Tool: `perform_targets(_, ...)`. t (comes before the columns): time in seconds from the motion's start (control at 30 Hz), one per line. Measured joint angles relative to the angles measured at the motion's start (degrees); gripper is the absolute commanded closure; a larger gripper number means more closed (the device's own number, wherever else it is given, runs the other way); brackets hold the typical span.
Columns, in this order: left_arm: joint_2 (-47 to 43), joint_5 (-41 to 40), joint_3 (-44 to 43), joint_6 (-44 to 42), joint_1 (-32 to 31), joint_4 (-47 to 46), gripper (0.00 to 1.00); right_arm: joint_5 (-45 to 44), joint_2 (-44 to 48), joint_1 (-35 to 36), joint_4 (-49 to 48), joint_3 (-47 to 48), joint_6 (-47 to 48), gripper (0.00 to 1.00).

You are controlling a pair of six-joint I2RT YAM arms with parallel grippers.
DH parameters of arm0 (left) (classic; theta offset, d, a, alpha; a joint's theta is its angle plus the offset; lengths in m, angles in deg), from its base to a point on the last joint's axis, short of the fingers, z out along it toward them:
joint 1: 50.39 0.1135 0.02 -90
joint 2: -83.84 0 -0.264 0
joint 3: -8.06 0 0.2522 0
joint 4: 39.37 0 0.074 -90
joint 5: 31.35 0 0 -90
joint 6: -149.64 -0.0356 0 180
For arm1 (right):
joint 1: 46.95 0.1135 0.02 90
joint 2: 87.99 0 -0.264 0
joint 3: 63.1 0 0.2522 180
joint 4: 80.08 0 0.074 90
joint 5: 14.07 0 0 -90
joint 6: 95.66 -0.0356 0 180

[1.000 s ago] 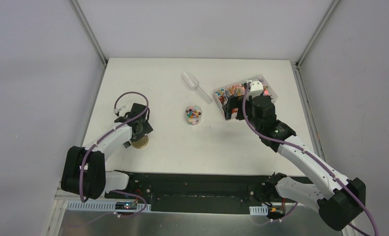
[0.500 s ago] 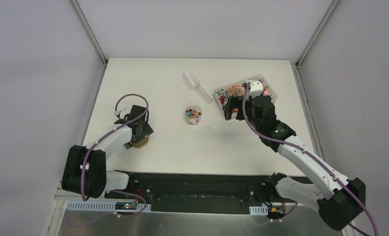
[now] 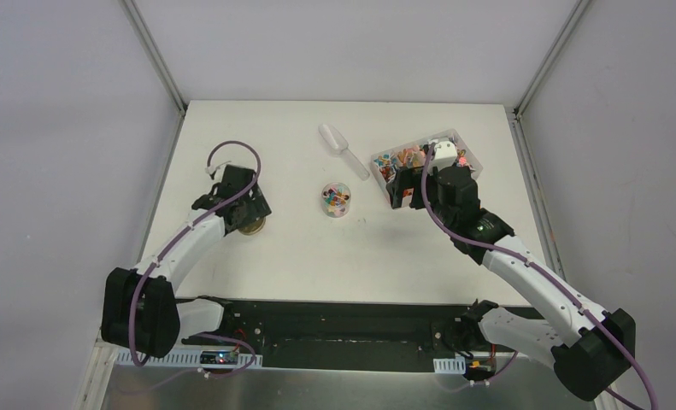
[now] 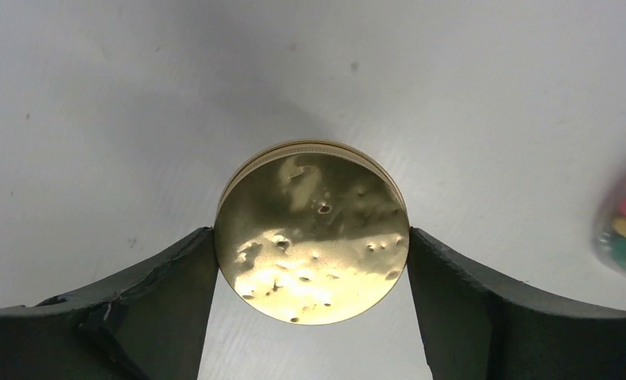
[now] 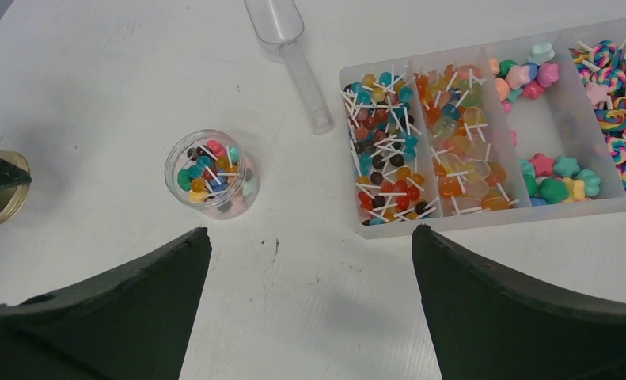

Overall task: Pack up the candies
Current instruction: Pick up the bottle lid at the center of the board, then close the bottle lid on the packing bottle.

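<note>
1. Candies [image 5: 388, 150], tiny multicoloured pieces on white sticks along with small star and heart shapes, fill the compartments of a clear plastic divided box [image 5: 483, 223] at the far right of the white table [image 5: 96, 95].
2. More of the candies sit inside a small round clear jar [image 5: 169, 176], which stands open-topped near the middle of the table, left of the box and apart from it.
3. A clear plastic scoop [image 5: 286, 39] lies on the table on the far side of the jar, its handle pointing toward the left end of the box, just beside it.
4. A round shiny gold lid [image 4: 309, 214] is over the left side of the table, well apart from the jar.
5. The left gripper [image 4: 312, 241] is clamped on this lid: one dark finger presses against each side of its rim. The lid is raised off the table.
6. The right gripper [image 5: 309, 231] has its jaws spread wide and grasps nothing. It hangs above the near left end of the box, its fingers touching neither box nor jar.
</note>
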Motion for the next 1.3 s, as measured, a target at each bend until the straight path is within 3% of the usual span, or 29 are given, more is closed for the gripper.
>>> perform_targets(0.3,2.1,2.8,-12.7,-8.0,-5.9,0.0,0.37,0.0,0.0,0.0,0.0,-0.5,-0.6,0.00)
perform_targets(0.8,22.0,3.9,-32.7,-15.8,-21.4,-0.2,0.35,-2.4,4.6,0.0,0.0,-0.7,-0.9,0.00)
perform_targets(1.3,35.4,5.4,-41.5,-16.9,-25.8,-0.4,0.32,-6.4,9.0,0.0,0.0,-1.9,-0.9,0.00)
